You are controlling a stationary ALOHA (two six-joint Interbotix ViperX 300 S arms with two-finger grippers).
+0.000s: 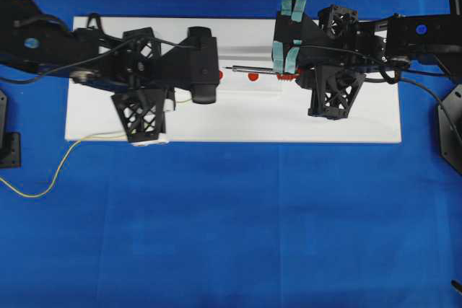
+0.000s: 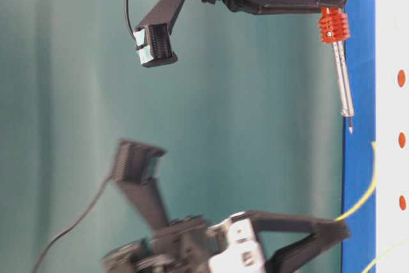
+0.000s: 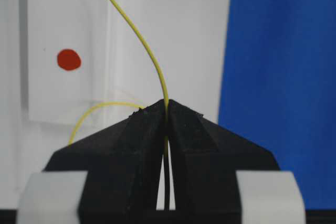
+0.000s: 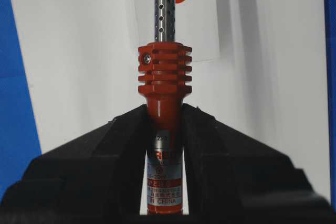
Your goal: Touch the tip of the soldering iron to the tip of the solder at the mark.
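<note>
My right gripper [image 4: 164,113] is shut on the orange-red handle of the soldering iron [image 4: 164,82]. The iron's metal shaft [image 1: 253,71] points left over the white board [image 1: 346,128], above a red mark [image 1: 253,78]. My left gripper [image 3: 167,106] is shut on the yellow solder [image 3: 143,39], which curves up past a red mark [image 3: 69,59] and out of the top of the left wrist view. In the table-level view the iron's tip [image 2: 350,127] hangs a short way from the solder's free end [image 2: 374,148]; the two are apart.
A row of red marks [image 2: 402,139] runs along the white board. The loose tail of solder [image 1: 61,164] loops off the board's left front onto the blue cloth [image 1: 231,221]. Black stands [image 1: 449,128] sit at both table edges.
</note>
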